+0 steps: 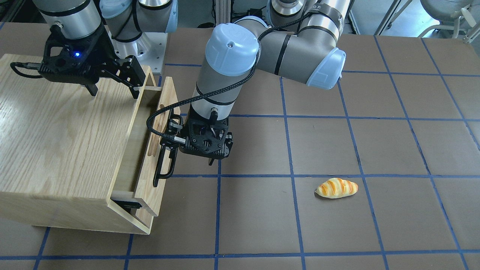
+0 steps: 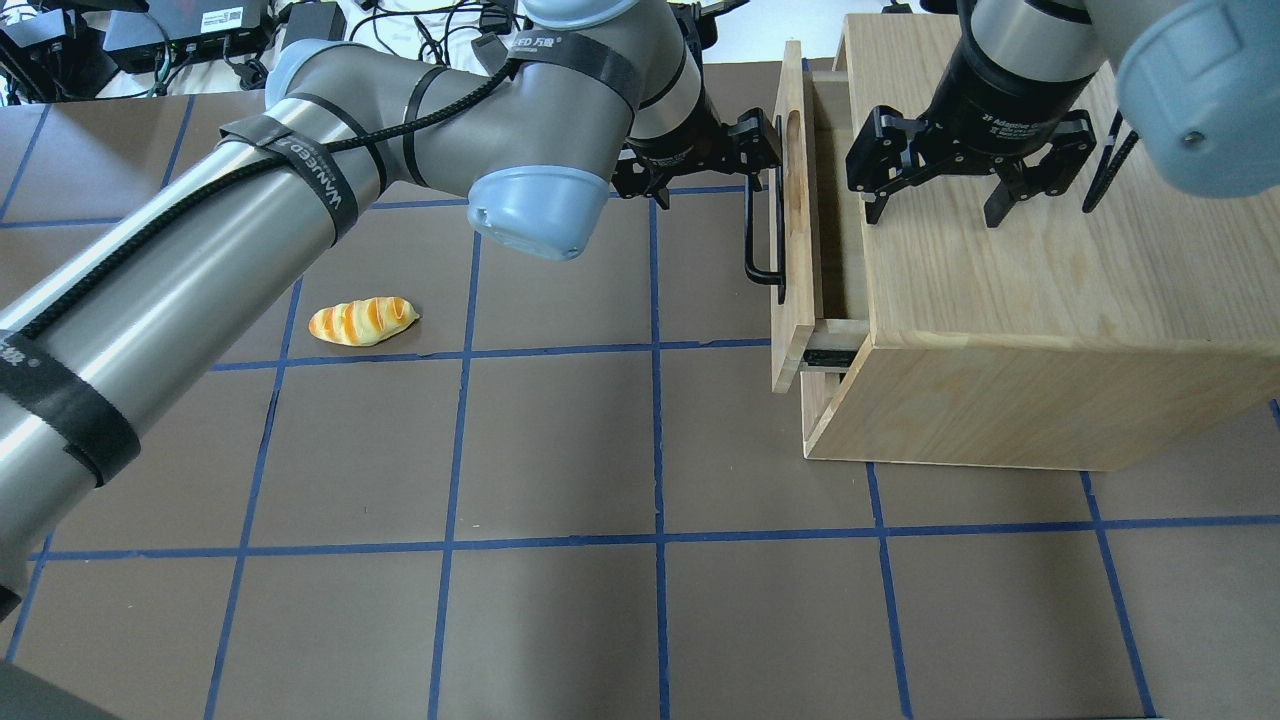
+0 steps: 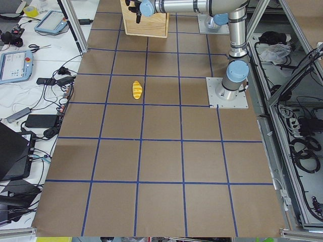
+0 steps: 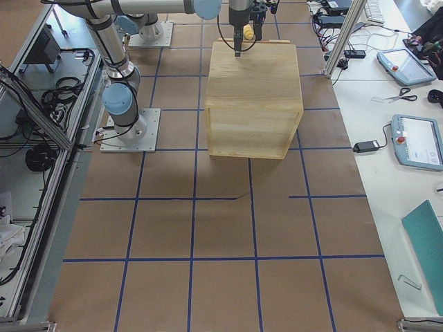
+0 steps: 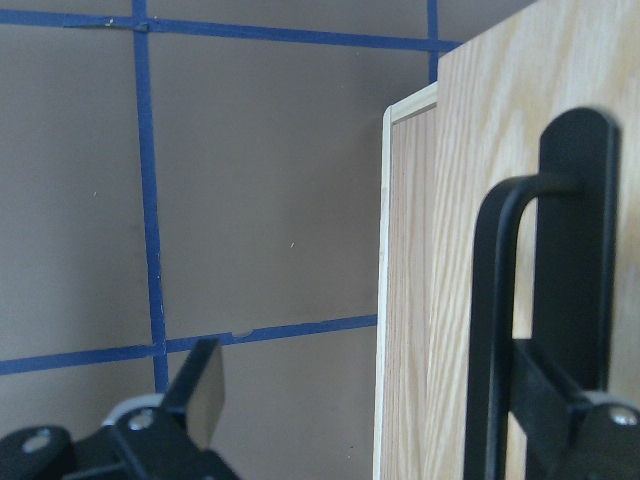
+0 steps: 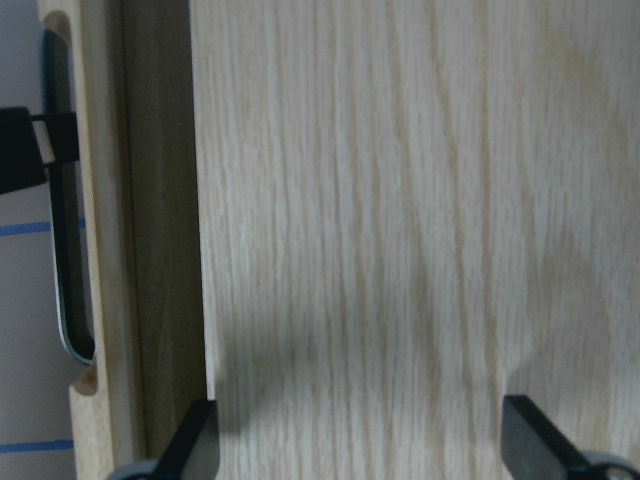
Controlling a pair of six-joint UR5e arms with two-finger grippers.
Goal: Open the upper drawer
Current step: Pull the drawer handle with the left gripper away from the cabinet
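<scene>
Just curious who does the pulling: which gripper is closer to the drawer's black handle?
Left. The left gripper is at the handle, jaws open either side of its bar. The right gripper hangs over the cabinet top, apart from the handle.

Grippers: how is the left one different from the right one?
The left gripper points down at a slight tilt at the black handle of the upper drawer, one finger behind the bar; the right gripper points straight down over the cabinet top. The left gripper sits low beside the drawer front; the right gripper is higher, above the wood. Both are black, two-fingered and open.
</scene>
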